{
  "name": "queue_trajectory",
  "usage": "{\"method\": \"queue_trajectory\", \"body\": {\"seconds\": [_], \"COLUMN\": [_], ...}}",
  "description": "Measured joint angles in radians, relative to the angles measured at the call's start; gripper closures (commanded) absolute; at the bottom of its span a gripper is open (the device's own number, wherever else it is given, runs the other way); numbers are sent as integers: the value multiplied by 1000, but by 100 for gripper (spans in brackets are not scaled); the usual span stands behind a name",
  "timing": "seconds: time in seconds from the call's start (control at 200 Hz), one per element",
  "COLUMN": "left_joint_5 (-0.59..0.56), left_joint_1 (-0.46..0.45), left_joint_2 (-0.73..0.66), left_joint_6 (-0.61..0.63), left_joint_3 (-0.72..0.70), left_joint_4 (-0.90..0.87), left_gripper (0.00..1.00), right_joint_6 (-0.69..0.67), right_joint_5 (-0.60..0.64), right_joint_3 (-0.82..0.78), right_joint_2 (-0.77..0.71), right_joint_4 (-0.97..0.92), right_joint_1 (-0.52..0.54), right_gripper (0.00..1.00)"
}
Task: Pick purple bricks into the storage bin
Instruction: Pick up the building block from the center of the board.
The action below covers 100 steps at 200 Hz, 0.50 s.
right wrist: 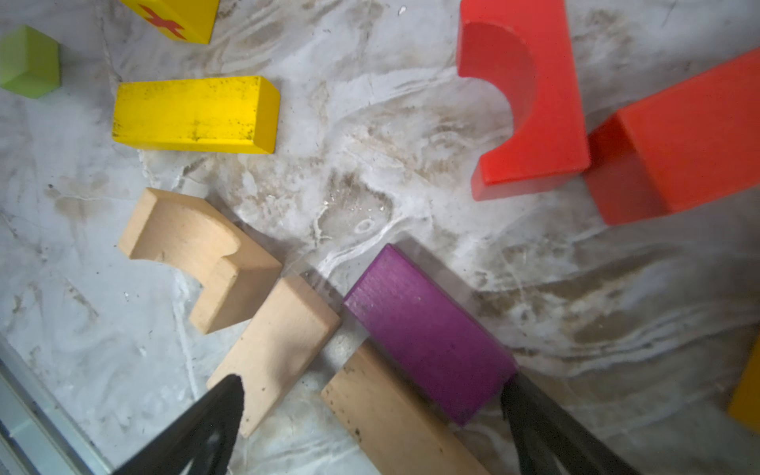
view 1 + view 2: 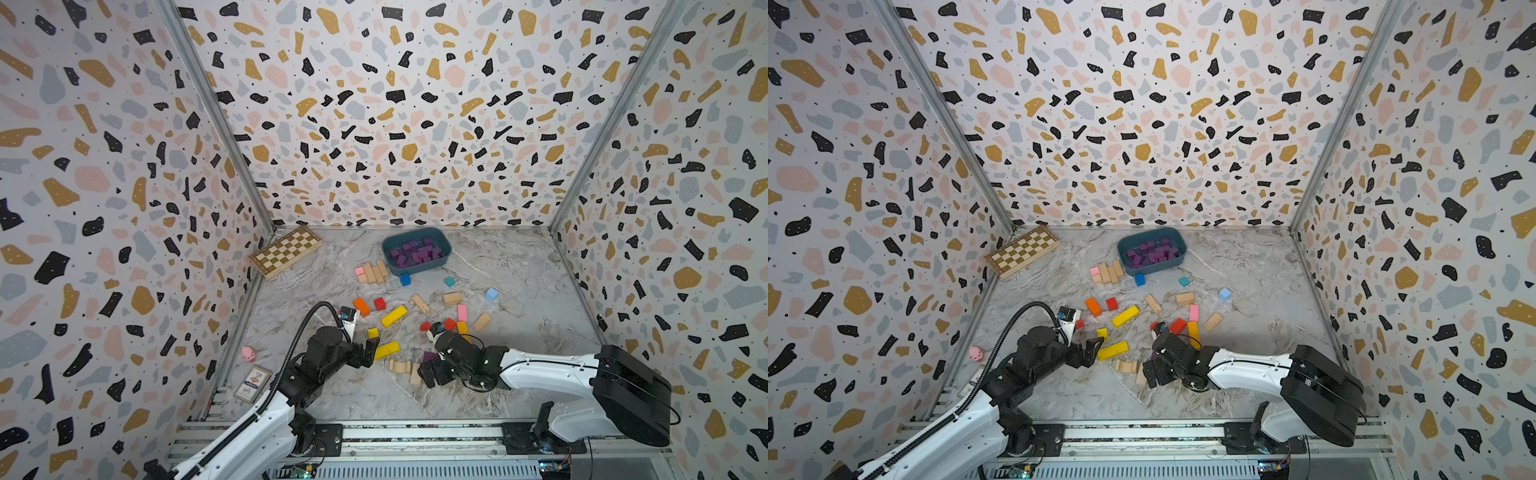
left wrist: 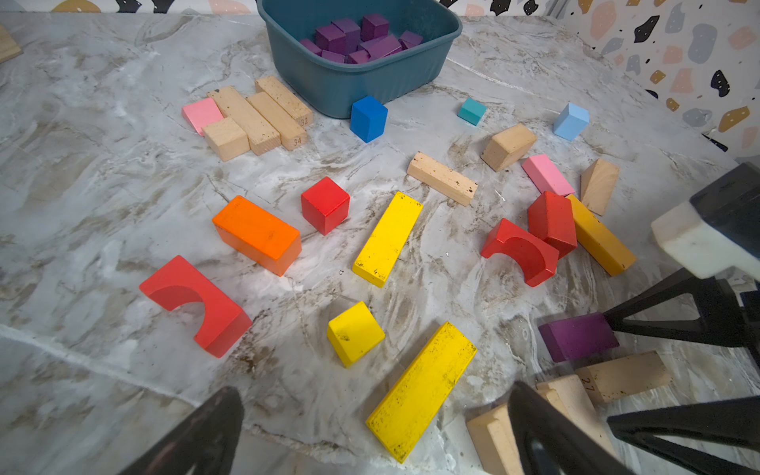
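Storage bin (image 2: 417, 271): dark teal tub at the far side of the marble-patterned counter (image 2: 523, 270), close to the back wall; chessboard (image 2: 286, 251) apart from it, toward the left arm's side.
Purple bricks (image 2: 417, 250): heap of cubes and short bars inside the bin.
Stray purple brick (image 1: 427, 333): single bar lying flat near the counter's front, touching a plain wooden bar (image 1: 395, 419), among mixed coloured blocks.
Right end effector (image 1: 372, 392): released, jaws spread wide, low over the stray brick, with one finger tip at the brick's end; nothing grasped.
Left end effector (image 2: 371, 351): released, empty, just beside a long yellow bar (image 3: 419, 390).
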Motion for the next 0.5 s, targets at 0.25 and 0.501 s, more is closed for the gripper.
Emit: {"method": "queue_trajectory", "body": {"seconds": [0.25, 0.501], "left_joint_5": [0, 0], "left_joint_1": [0, 0], "left_joint_2": [-1, -8], "left_joint_6": [0, 0], "left_joint_3": [0, 0], "left_joint_4": [0, 0], "left_gripper": [1, 1], "right_joint_6": [-13, -50], "right_joint_5": [2, -6], "right_joint_3": [17, 59], "right_joint_2": [50, 114], "right_joint_4": [50, 96], "right_joint_1": [-4, -31], "right_gripper": [0, 0]}}
